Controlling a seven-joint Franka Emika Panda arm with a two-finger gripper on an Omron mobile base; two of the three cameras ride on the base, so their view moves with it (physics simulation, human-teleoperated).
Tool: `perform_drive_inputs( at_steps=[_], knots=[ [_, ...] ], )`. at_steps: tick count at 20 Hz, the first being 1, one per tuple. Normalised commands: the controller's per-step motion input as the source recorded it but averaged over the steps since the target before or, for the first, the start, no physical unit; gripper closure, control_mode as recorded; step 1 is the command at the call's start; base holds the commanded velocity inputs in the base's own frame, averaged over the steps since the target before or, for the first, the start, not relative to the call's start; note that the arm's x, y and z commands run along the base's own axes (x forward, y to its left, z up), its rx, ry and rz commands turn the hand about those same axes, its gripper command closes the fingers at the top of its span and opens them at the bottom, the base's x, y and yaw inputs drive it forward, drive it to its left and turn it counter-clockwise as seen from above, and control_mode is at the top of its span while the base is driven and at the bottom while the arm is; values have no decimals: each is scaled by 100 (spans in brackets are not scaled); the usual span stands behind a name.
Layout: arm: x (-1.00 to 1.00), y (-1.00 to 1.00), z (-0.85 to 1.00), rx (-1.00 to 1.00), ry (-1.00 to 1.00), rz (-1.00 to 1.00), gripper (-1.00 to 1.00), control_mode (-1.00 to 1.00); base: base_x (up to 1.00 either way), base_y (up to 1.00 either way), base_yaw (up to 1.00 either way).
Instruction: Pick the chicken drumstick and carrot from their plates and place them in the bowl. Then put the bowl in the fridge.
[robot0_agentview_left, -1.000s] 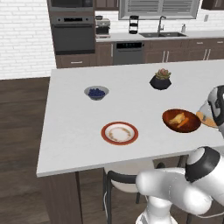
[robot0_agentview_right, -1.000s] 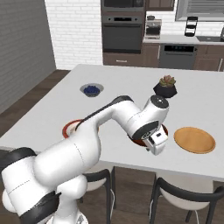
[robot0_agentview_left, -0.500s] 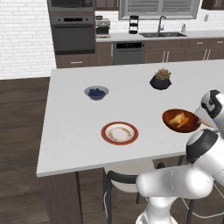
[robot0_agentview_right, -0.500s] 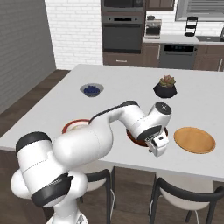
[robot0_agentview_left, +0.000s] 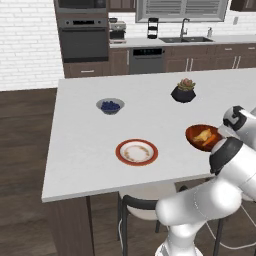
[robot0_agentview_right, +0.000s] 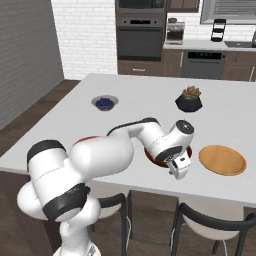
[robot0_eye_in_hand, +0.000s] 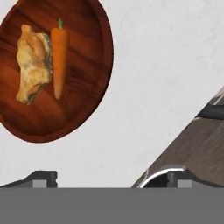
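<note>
Drumstick (robot0_eye_in_hand: 31, 63) and carrot (robot0_eye_in_hand: 59, 55) both sit inside the dark bowl (robot0_eye_in_hand: 83, 105), side by side and touching, so you can count the first half done. Going left to right in the left base view: small grey bowl of blueberries (robot0_agentview_left: 110, 106) far side of the counter (robot0_agentview_left: 80, 150), then the red-rimmed plate (robot0_agentview_left: 136, 152) near the front edge, bare, then the black plant pot (robot0_agentview_left: 183, 93) further back, then the dark bowl (robot0_agentview_left: 192, 134) with the food near the right edge, partly behind the arm. In the right base view you see the tan wooden plate (robot0_agentview_right: 222, 160) just right of the bowl, also bare. Gripper (robot0_agentview_right: 179, 168) hangs near the counter's front edge beside the bowl, fingers spread wide, holding nothing; in the hand view the tips (robot0_eye_in_hand: 43, 178) stand far apart at the bottom. What's left for you: grab the bowl by its rim, carry it to the fridge, set it inside. Can't tell where the fridge is from here.
</note>
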Motion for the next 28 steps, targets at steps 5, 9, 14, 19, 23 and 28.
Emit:
perform_drive_inputs(
  at_steps=[5,9,14,19,23,28],
  knots=[
    [18,0,-27,0,0,-1,-100,-100,0,0,0],
    [14,0,-18,0,0,0,-100,-100,0,0,0],
    [28,0,-21,0,0,0,-100,-100,0,0,0],
    [16,-4,-19,0,0,0,-100,-100,0,0,0],
    [11,-14,-8,1,0,0,-100,-100,0,0,0],
    [15,-12,-9,0,0,0,-100,-100,0,0,0]
  ],
)
